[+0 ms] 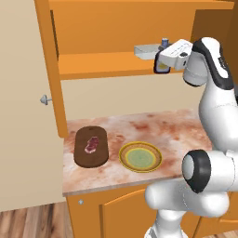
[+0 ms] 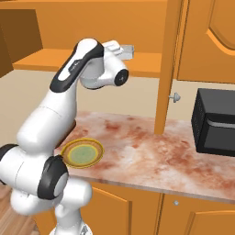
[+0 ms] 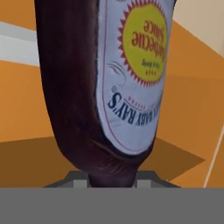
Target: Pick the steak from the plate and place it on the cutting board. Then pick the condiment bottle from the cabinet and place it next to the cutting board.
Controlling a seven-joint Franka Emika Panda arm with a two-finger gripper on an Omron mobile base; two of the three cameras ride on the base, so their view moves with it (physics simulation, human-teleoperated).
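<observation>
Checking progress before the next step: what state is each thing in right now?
steak: lying on the cutting board
cutting board: flat on the counter, left of the plate
plate: empty
cabinet: door open
bottle: on the cabinet shelf, gripped
gripper: shut on the bottle

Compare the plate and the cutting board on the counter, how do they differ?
The plate is round with a yellow-brown rim and pale green centre; the cutting board is oblong and dark brown. The plate holds nothing, while the cutting board carries the steak. Both lie flat, side by side.
</observation>
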